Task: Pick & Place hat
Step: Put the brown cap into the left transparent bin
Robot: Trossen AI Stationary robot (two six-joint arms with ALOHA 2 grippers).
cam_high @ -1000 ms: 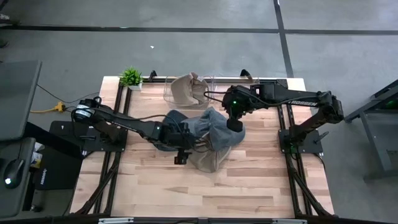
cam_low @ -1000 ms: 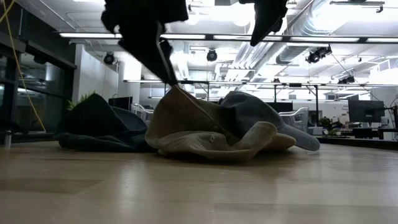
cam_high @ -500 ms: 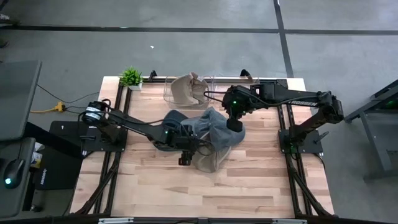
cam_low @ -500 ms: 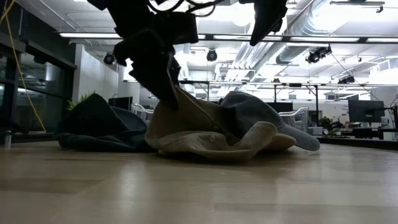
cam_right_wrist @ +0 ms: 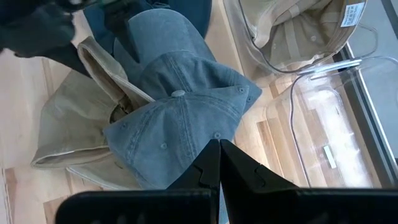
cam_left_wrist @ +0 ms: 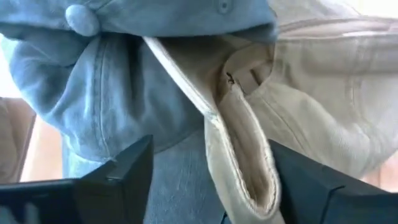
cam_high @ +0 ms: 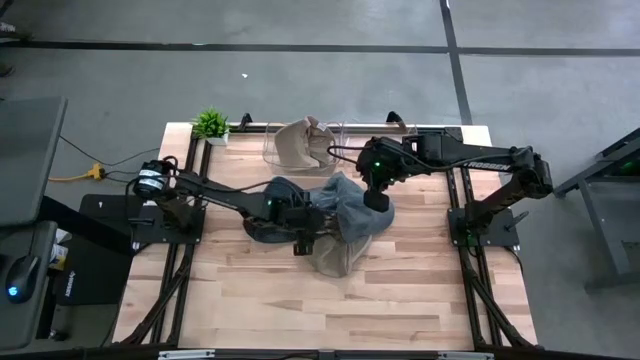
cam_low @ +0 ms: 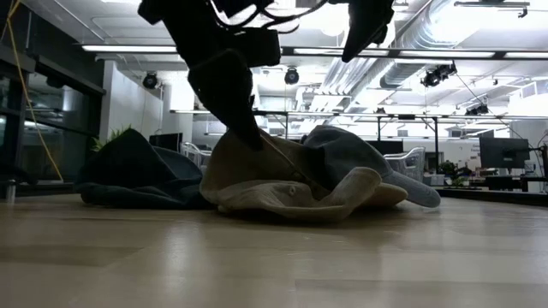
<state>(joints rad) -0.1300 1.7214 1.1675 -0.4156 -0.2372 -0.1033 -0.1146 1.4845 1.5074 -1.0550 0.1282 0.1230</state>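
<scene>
Three hats lie in a pile at mid-table: a beige hat (cam_high: 335, 258) at the near side, a light blue denim cap (cam_high: 352, 205) resting on it, and a dark blue hat (cam_high: 268, 192) to the left. My left gripper (cam_high: 303, 238) is open and low at the beige hat; in the left wrist view its fingers (cam_left_wrist: 124, 177) stand on either side of the hat's raised folded edge (cam_left_wrist: 239, 155). My right gripper (cam_high: 378, 200) is shut and hangs above the denim cap (cam_right_wrist: 180, 118), clear of it. My left gripper (cam_left_wrist: 210, 143) comes slanting down from the table's left, with the beige hat's folded edge between its open fingers. Whether the fingers touch the fabric I cannot tell. The hat (cam_low: 282, 184) lies on the table.
A clear bin (cam_high: 275, 150) at the far edge holds another beige hat (cam_high: 298, 143). A small green plant (cam_high: 210, 123) stands at the far left corner. Bare wood lies on the near side of the pile.
My left gripper has moved a little toward the table's right and down, staying at the beige hat. The hats and my right gripper have kept still.
</scene>
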